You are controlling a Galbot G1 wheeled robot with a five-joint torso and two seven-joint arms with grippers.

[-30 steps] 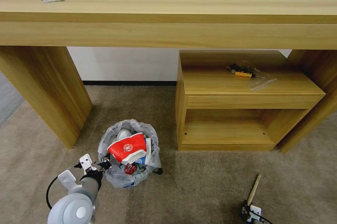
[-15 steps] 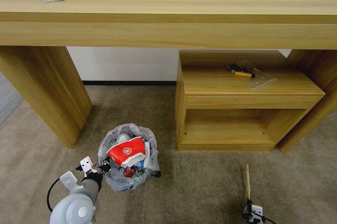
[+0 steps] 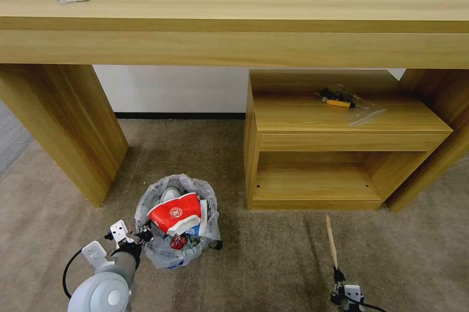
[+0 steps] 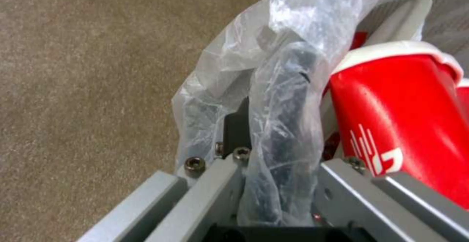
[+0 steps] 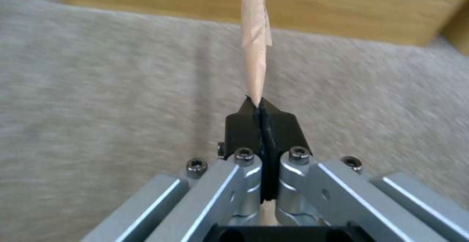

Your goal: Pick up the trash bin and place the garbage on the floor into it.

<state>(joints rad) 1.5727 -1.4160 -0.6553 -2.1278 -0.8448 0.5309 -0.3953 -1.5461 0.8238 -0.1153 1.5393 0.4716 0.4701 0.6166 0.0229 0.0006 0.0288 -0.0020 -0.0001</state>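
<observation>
The trash bin (image 3: 194,185), lined with a crinkled whitish bag, stands on the beige floor (image 3: 264,263) beside the desk leg. It is full of garbage, with a red-white cup (image 3: 175,212) on top. My left gripper (image 3: 144,238) is shut on the bin's near-left rim. In the left wrist view the bag-covered black rim (image 4: 285,99) sits between the fingers, and the red cup (image 4: 401,117) lies just inside. My right gripper (image 3: 338,280), low at the front right, is shut on a long strip of crumpled tan paper that points up and away. The right wrist view shows the paper strip clamped in that gripper (image 5: 262,114).
A long wooden desk (image 3: 234,24) spans the back, its left leg (image 3: 63,126) close to the bin. A low open shelf unit (image 3: 342,146) stands under the desk at the right, with a plastic bag of tools (image 3: 342,99) on top. Grey carpet (image 3: 10,136) lies far left.
The bin, held by my left gripper, has shifted slightly toward me. My right gripper has swung the paper strip from leaning right to leaning left and carried it a little leftward.
</observation>
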